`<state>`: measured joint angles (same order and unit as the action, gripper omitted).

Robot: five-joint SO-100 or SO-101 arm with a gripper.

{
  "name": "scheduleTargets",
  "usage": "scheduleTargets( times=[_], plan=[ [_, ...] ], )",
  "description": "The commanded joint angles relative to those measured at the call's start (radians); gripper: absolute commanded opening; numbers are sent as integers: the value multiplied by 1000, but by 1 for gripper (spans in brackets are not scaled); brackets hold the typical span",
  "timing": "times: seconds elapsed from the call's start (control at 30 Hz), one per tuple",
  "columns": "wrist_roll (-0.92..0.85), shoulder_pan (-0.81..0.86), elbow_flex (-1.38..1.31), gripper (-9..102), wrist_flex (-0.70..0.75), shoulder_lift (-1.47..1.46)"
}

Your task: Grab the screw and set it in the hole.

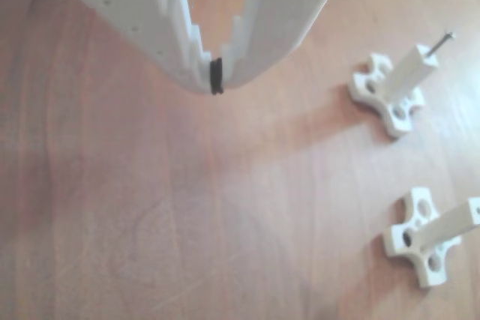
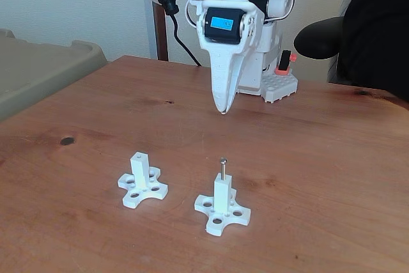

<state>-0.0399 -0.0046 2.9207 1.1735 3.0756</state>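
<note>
Two white posts on cross-shaped bases stand near the table's (image 2: 332, 158) front edge in the fixed view, well apart from each other. The right post (image 2: 222, 196) carries the screw (image 2: 223, 167), upright, its shank seated in the hole in the post's top, head up. The left post (image 2: 139, 169) shows its hole (image 2: 139, 156) empty. A dark knot (image 2: 66, 140) marks the wood towards the left edge. Nothing lies between posts and arm.

The gripper (image 2: 222, 112) hangs point-down over the middle of the table, clear of the surface and well behind the posts. Its fingers meet at the tips, closed and empty; the other view shows a dark pad (image 1: 217, 76) at the tip.
</note>
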Motion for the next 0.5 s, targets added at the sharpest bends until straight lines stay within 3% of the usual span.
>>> scheduleTargets(
  times=[0.0, 0.47],
  plan=[
    [-17, 3, 12, -4, 44, 152],
    [-37, 17, 77, -4, 147, 391]
  ],
)
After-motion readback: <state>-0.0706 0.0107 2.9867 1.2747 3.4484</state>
